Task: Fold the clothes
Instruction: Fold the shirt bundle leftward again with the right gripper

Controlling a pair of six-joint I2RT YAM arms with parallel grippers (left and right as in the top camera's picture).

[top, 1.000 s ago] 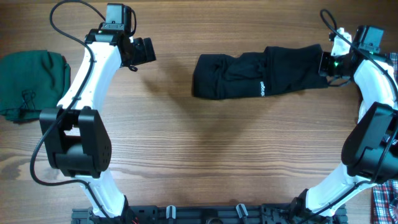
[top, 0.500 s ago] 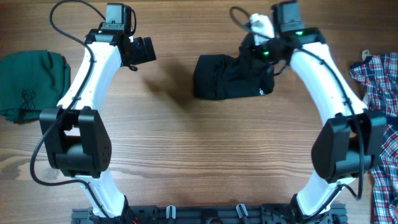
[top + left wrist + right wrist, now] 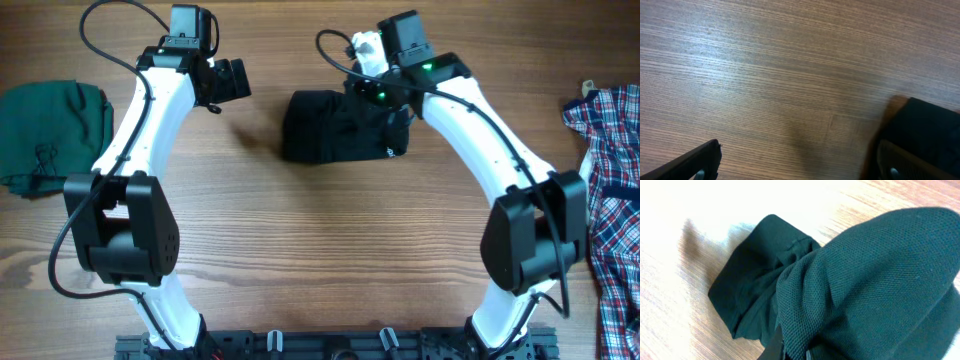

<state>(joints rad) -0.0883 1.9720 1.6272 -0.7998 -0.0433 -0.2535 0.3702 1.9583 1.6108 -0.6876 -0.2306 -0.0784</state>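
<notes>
The clothes, a black shirt, lie folded into a short bundle at the table's upper middle. My right gripper sits over the bundle's right part, shut on a fold of the fabric. In the right wrist view the black knit shirt drapes over and around the right gripper, hiding most of the fingers. My left gripper hovers open to the left of the bundle, apart from it. In the left wrist view, the left gripper has only bare wood between its fingers, and the shirt's edge lies by the right finger.
A dark green folded garment lies at the far left edge. A red-white-blue plaid shirt hangs over the right edge. Both arm bases stand at the front of the wooden table.
My right gripper has swept left from the far right, carrying the shirt's right end over the rest. The bundle is shorter and shifted left. The left arm has not moved.
</notes>
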